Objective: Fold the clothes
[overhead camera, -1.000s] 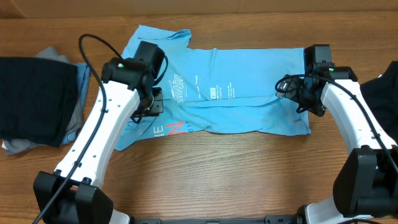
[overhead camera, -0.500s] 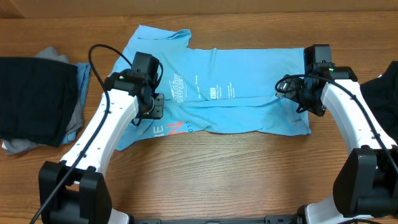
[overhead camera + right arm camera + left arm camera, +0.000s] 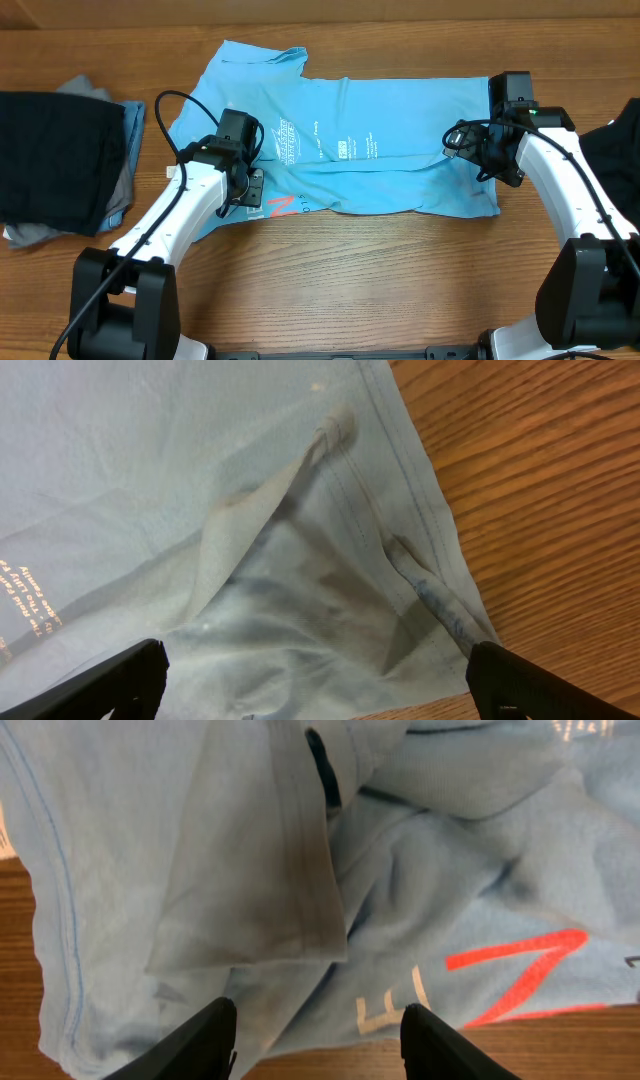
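Below left claw [image 3: 318,1020], sky-blue T-shirt [image 3: 480,850], ungripped

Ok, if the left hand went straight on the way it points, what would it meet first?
The left hand would likely meet the sky-blue T-shirt, at the folded flap beside the red lettering; depth is unclear.

Left gripper [image 3: 251,190] sits lower on sky-blue T-shirt [image 3: 400,130] than a second ago. It has slid from beside pale print [image 3: 285,140] toward near hem, closer to robot base. Gripper head now covers pale letters left of red Z [image 3: 283,205]; Z alone shows. Left arm [image 3: 165,220] drawn back, forearm lying lower across shirt's near-left corner. Upper-left sleeve area [image 3: 225,80], earlier under gripper head, now uncovered. Black cable loop [image 3: 158,110] has dropped from far side and arcs lower, nearer gripper.
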